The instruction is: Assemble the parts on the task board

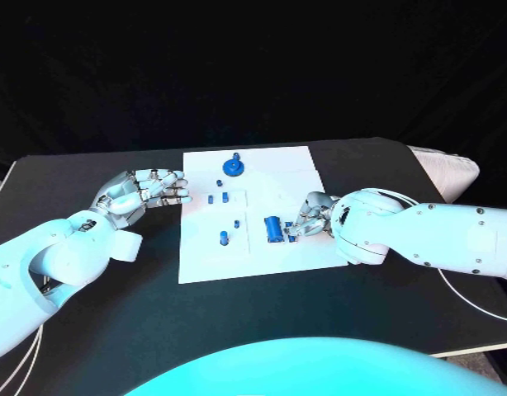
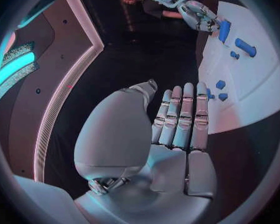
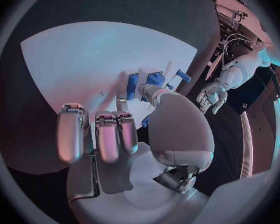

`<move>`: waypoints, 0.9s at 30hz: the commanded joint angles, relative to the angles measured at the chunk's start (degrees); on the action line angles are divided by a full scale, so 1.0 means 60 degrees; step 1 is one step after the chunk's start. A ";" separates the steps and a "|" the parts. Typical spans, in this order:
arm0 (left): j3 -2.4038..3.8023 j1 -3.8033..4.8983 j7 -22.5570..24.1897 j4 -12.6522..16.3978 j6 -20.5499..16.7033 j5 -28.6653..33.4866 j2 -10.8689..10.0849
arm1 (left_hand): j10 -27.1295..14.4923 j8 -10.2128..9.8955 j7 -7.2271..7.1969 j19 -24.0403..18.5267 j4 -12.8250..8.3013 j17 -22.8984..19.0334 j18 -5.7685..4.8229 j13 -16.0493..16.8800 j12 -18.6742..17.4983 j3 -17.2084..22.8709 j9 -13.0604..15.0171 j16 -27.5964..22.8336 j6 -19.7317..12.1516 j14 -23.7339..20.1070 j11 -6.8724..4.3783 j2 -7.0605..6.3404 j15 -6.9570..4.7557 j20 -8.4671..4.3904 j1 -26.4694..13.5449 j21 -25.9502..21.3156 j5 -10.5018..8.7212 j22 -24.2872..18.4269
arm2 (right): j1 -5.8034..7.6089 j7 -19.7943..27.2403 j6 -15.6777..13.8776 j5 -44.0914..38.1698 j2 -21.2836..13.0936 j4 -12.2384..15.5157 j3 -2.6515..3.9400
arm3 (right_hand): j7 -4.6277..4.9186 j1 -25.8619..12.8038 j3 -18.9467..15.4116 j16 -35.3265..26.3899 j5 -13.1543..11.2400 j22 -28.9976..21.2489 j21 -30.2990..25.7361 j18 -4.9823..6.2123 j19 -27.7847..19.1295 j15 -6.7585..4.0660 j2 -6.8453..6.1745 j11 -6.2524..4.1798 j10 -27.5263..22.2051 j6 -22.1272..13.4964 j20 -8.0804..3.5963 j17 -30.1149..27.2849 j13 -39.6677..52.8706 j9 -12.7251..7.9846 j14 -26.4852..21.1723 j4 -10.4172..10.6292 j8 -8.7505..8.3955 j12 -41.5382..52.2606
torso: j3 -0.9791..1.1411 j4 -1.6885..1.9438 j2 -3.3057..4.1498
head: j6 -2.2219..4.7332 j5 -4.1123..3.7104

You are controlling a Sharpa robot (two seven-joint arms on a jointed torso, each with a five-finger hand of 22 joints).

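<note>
The white task board [image 1: 289, 177] lies in the middle of the black table. A round blue part [image 1: 234, 167] stands near its far edge, and small blue pieces [image 1: 215, 198] and a short peg [image 1: 224, 238] lie on its left half. My right hand [image 1: 313, 216] rests on the board's right side with thumb and finger at a small blue piece beside a blue cylinder [image 1: 275, 228]. The right wrist view shows that cylinder [image 3: 132, 86] with a blue block [image 3: 155, 78] beside it, while the other fingers [image 3: 109, 134] are curled. My left hand [image 1: 146, 194] hovers at the board's left edge, fingers [image 2: 185, 114] straight, holding nothing.
Black table [image 1: 111, 305] surrounds the board on all sides. A white object [image 1: 450, 169] sits at the table's far right corner. In the left wrist view the board [image 2: 258, 94] lies just past the fingertips, with my right hand [image 2: 199, 15] beyond it.
</note>
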 commanded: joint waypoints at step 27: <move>0.0005 -0.0019 0.0024 -0.0031 0.0160 -0.0010 0.0022 | -0.0024 -0.0052 0.0061 0.0067 0.0017 0.0012 0.0135 -0.0007 -0.0031 -0.0039 -0.0014 -0.0034 -0.0024 0.0022 0.0053 0.0029 0.0039 -0.0022 -0.0079 -0.0059 0.0033 -0.0009 | -0.0046 0.1652 -0.0683 0.0024 -0.0604 0.0549 0.0013 | -0.0059 0.0822 -0.0641 0.0039 -0.0048 0.1578 -0.0105 -0.0036 0.0702 -0.0093 -0.0054 -0.0102 0.0977 0.0124 -0.0095 0.2516 0.2516 0.0047 0.0994 -0.0448 0.0075 0.0033 | 0.0018 -0.0017 0.0003 | 0.0002 0.0030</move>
